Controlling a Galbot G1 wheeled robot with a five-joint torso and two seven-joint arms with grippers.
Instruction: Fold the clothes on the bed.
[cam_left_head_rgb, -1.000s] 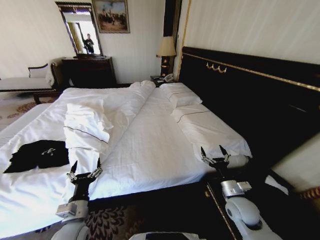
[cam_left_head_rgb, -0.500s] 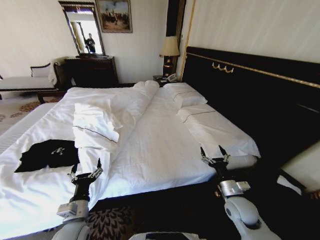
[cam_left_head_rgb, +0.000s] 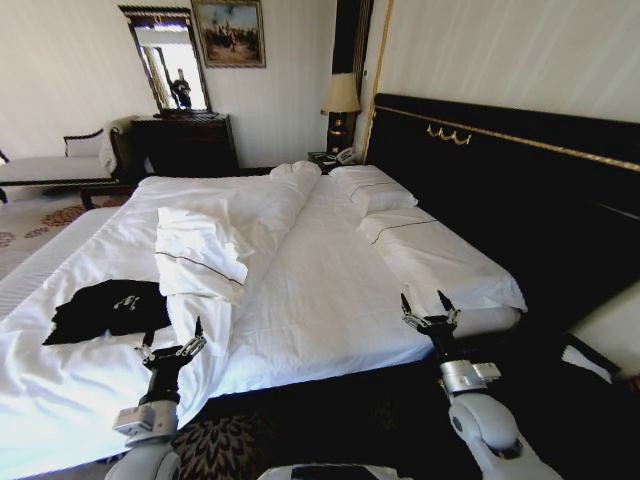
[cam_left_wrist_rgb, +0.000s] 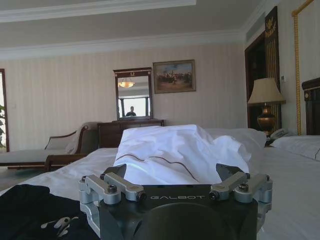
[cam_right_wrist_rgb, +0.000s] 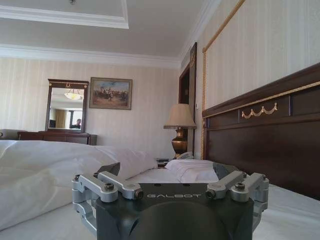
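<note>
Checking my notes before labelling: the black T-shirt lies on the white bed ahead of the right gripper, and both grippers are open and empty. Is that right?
Not quite. The black T-shirt lies on the bed ahead of the left gripper, not the right gripper, as the head view shows. The rest holds: both grippers are open and empty.
</note>
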